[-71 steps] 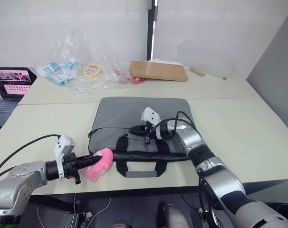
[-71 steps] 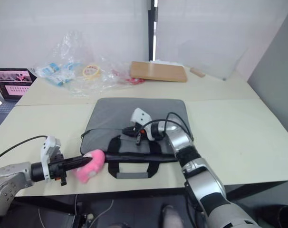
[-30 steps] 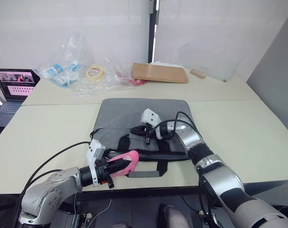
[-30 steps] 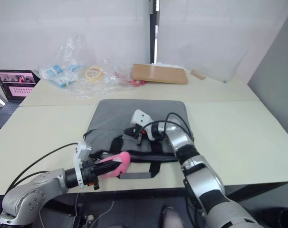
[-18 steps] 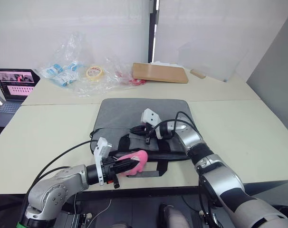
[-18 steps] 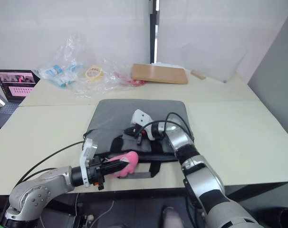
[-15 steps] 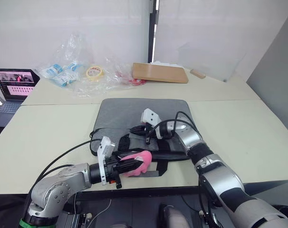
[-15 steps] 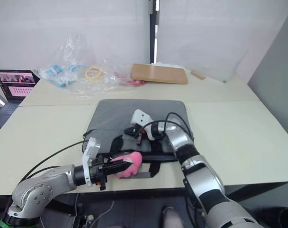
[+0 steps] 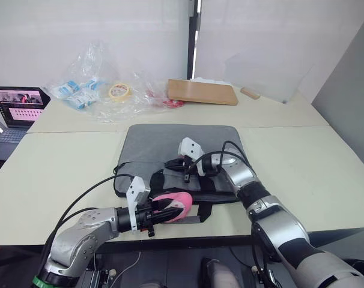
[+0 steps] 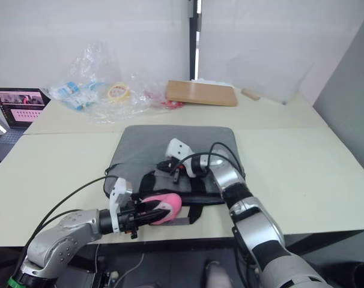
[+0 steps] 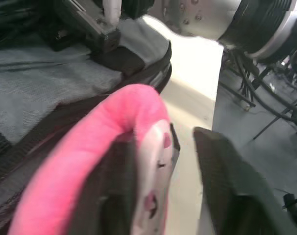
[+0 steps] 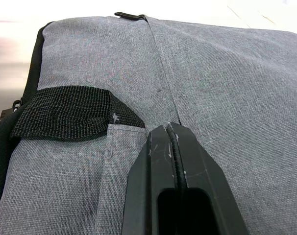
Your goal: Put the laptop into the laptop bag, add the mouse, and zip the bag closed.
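Nearest the tabletop (image 9: 302, 156) front edge: left gripper (image 9: 170, 210), fingers parting at a round pink toy (image 9: 173, 207) with a printed face, just at the front opening of the laptop bag (image 9: 182, 144), close over the lower strap handle (image 9: 181, 219); the toy probably the mouse named in the task; no other mouse identifiable in these views. Next: laptop bag lying flat at centre of the tabletop, grey fabric with black edging, front zipper edge apparently parted beside the toy. On the bag's front panel: right gripper (image 12: 170, 147), fingers pressed together on a pinch of grey fabric near the sewn end of the upper strap handle (image 12: 65, 115); probable purpose, lifting the top panel to keep the mouth open. Silver laptop not distinguishable; possibly already inside the bag, not confirmable. Farther left: small dark laptop (image 9: 17, 105) with lit screen, not part of the task. At the back: crumpled plastic bags (image 9: 89, 90), tape roll (image 9: 116, 90), wooden board (image 9: 201, 91).

Step in hand, as judged: insertion of the pink item through the front opening. For a clean result: top panel kept raised by the right gripper; item passed fully beyond the zipper teeth before release; strap handles kept clear of the mouth.
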Available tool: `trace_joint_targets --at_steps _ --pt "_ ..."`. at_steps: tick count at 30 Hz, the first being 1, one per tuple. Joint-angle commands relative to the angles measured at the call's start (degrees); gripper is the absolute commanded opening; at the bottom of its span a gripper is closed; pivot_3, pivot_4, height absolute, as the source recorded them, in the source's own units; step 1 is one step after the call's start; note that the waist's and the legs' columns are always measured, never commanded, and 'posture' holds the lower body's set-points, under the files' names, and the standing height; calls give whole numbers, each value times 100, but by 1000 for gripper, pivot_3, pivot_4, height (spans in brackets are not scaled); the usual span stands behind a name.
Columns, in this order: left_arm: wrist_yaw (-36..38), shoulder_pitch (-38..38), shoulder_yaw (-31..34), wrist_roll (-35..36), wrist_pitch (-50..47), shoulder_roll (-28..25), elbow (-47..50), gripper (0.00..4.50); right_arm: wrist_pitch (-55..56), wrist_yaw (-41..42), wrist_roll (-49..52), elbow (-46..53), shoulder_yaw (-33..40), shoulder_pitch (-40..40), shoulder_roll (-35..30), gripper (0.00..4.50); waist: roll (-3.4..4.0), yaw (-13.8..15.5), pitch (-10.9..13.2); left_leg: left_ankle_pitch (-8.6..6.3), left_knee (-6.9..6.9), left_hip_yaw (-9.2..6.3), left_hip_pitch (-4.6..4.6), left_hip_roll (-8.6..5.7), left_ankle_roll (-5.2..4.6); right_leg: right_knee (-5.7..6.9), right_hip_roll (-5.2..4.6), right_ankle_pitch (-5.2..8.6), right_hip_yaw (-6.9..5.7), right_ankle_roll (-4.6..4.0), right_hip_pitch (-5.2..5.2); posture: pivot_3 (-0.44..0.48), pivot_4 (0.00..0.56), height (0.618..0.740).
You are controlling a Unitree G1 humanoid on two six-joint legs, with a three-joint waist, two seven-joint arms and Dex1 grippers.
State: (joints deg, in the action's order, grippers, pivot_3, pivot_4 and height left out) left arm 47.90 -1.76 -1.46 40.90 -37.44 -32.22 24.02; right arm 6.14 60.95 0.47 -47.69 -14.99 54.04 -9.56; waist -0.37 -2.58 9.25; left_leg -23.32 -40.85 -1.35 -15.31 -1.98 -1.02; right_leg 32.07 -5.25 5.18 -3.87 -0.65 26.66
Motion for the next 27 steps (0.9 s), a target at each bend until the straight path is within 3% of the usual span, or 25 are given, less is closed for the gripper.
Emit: trace_joint_targets --at_steps 1,5,8,15,23,27 --pt "-37 228 513 275 -169 -275 327 3228 -78 -76 -128 -64 0 -78 -71 0 0 3 0 0 1 0 0 0 0 0 1 1 0 -1 2 0 150 740" --pt "-47 674 1205 686 -348 -632 707 4487 -75 -78 -120 -104 10 -61 -54 0 1 -4 0 0 2 0 -3 1 -1 0 3 1 0 -1 4 0 150 740" --pt "-86 994 1722 947 -405 -784 861 4487 -38 -95 -121 -226 38 11 -57 0 2 -1 1 0 4 0 -5 2 -1 1 4 3 -1 -1 10 0 150 740" --pt "-220 1164 2074 1136 -400 -835 880 4487 30 -102 -110 -433 73 138 -47 0 2 -4 1 0 3 0 -4 -1 0 3 4 3 -2 -1 7 0 150 740" --pt "-187 867 1231 704 -183 -719 931 4487 61 -77 -97 -537 70 191 41 0 2 -8 1 1 3 1 -3 -4 2 4 6 3 -1 -2 6 0 150 740" --pt "-239 637 1348 852 -182 -720 904 4487 66 -71 -101 -541 80 188 23 0 2 -16 1 1 4 1 -3 -2 3 3 8 4 -1 -4 8 0 150 740"
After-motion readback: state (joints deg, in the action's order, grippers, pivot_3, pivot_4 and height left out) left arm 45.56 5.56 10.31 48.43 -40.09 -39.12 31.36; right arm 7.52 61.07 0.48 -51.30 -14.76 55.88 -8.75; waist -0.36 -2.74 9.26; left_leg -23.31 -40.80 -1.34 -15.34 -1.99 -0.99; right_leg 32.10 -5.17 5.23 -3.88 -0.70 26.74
